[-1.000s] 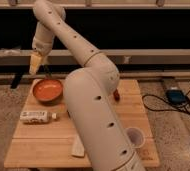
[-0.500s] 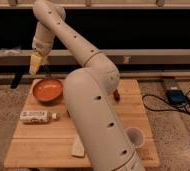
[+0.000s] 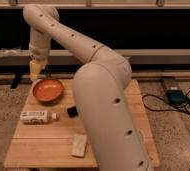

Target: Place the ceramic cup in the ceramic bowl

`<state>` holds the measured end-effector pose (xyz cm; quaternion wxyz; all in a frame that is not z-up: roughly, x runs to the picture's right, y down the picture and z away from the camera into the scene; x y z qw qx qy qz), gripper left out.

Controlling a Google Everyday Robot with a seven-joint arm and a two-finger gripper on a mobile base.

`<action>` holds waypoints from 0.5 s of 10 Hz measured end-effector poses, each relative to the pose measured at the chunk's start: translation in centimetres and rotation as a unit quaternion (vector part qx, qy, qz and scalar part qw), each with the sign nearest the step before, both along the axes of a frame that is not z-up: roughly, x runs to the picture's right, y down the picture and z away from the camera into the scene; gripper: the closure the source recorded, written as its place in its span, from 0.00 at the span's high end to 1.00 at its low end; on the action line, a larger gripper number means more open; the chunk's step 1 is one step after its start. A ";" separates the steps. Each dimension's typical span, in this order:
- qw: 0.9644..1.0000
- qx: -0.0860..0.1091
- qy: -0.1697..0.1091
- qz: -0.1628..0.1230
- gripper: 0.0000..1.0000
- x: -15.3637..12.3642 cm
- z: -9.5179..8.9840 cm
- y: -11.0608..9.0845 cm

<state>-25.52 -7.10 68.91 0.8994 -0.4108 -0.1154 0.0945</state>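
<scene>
The ceramic bowl (image 3: pixel 48 90), orange inside with a darker rim, sits on the back left of the wooden table (image 3: pixel 43 150). My gripper (image 3: pixel 34 71) hangs from the raised arm just behind and left of the bowl, well above table level, with nothing visibly in it. The ceramic cup is hidden; my arm's thick white lower link (image 3: pixel 110 115) covers the right half of the table.
A white plastic bottle with a label (image 3: pixel 36 117) lies at the table's left. A small black object (image 3: pixel 72 112) sits near the middle and a flat beige piece (image 3: pixel 79 145) near the front edge. A blue device (image 3: pixel 175 95) with cables lies on the floor at right.
The arm's lower link has shifted right and now covers the cup that showed near the table's front right. The gripper sits slightly lower beside the bowl.
</scene>
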 end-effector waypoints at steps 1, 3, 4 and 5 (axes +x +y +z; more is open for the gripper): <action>1.000 0.009 0.008 -0.007 0.69 0.6 -0.4 1.0; 0.999 0.020 0.027 -0.015 0.69 2.1 -0.5 2.2; 0.998 0.031 0.044 -0.023 0.69 3.8 -0.8 3.2; 0.997 0.039 0.059 -0.029 0.69 5.5 -1.2 4.2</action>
